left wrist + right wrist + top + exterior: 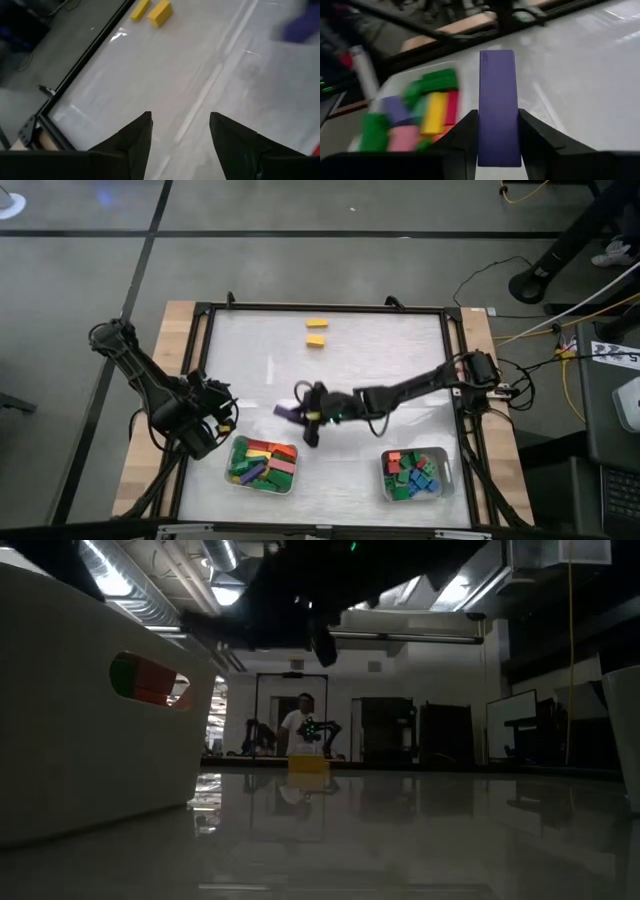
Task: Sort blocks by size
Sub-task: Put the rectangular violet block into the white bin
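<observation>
A long purple block sits between the fingers of my right gripper, which hangs over the table's middle, a little beyond the left tray. That tray holds several long blocks. The right tray holds short blocks. Two yellow blocks lie flat on the table near its far edge. My left gripper stands open with nothing between its fingers, by the left tray's far left corner. My right gripper pinches the purple block's two long sides between its two fingers, at the end nearer the wrist. The fingers lie along the block, and most of its length sticks out ahead of them. The block is lifted clear of the table, slanting slightly down.
A black frame borders the white table top, with wooden strips outside it. Bare table top lies between the yellow blocks and the trays. In the low view the left tray's wall fills the left side. A person stands in the room far behind.
</observation>
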Controlling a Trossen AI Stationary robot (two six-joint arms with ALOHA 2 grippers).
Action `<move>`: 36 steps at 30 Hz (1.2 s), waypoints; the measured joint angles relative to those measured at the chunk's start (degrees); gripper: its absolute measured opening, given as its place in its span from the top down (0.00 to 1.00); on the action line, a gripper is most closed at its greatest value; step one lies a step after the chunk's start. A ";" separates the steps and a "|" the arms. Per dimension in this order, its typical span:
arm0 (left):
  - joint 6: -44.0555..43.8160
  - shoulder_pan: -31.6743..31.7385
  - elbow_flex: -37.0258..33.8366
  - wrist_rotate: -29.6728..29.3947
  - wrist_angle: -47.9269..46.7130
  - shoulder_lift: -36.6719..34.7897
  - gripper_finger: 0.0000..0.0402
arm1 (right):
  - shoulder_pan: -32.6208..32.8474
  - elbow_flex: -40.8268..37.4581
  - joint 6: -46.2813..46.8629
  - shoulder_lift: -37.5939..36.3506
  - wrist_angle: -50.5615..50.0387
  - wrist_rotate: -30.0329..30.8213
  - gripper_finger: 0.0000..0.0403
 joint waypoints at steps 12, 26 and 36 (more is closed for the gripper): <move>-7.32 0.06 -8.34 -0.30 8.67 -0.02 0.54 | 8.27 0.04 -1.26 8.47 14.89 0.70 0.71; 5.07 0.06 -10.00 -0.45 24.64 0.00 0.54 | 10.58 0.07 -1.40 10.34 17.12 4.48 0.71; 13.88 0.09 -10.00 -0.74 32.56 0.00 0.54 | 10.16 0.07 -1.39 10.34 16.36 4.75 0.71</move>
